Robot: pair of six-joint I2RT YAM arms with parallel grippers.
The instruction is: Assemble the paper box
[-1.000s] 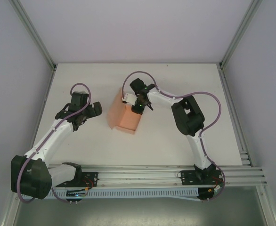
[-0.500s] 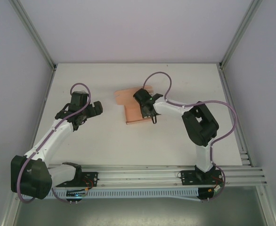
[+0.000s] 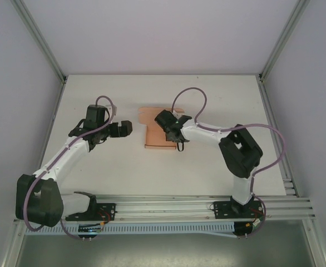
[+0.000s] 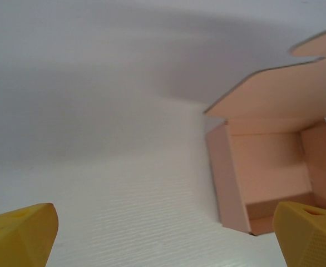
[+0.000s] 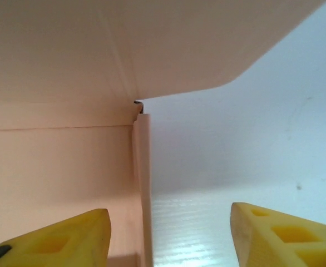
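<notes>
1. I see the paper box lying on the white table, near its middle; its lid flap lies spread on the box's far side.
2. Through the left wrist camera the box's open side faces me; inside it I make out a pink card floor and pink walls, with the lid flap raised above the opening.
3. The left gripper hangs just left of the box, apart from it; its yellow fingers are spread wide, released, with bare table between them.
4. The right gripper sits over the box's right edge; its jaws are also spread and released.
5. In the right wrist view the box's side wall stands upright between the two fingers, closer to the left-hand one; I cannot tell whether that finger touches it; the flap arches overhead.
</notes>
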